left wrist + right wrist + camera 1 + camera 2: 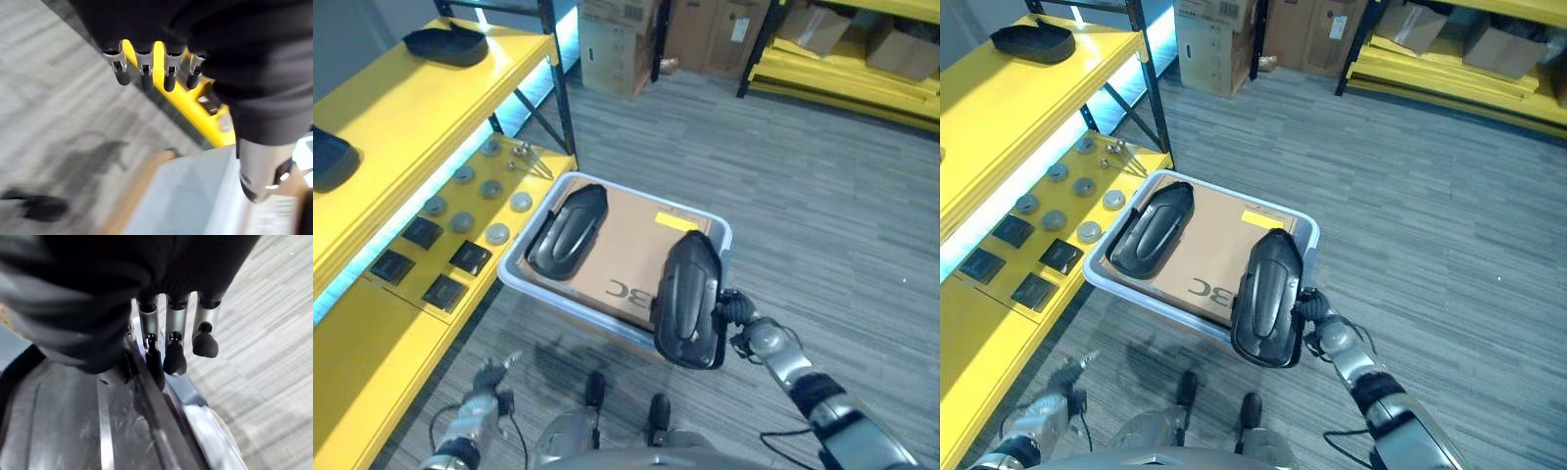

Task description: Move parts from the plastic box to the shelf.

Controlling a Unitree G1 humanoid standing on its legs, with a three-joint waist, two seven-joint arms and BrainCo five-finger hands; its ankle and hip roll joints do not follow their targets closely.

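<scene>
On the yellow shelf (431, 108) two black parts sit; right hand (732, 311) grips a third over the plastic box (533, 230), one remains inside, left hand (489, 377) relaxed.

The two parts, one near (690, 299) and one far left (569, 230), are glossy black. The plastic box (536, 228) is pale grey-white, lined with tan cardboard (628, 245) bearing a yellow label (674, 221). The shelf (406, 108) is bright yellow, the floor (822, 186) grey-striped.

large upside-down letters on cardboard sheet (625, 245) in plastic box (710, 222); yellow label (674, 221) print unreadable.
</scene>
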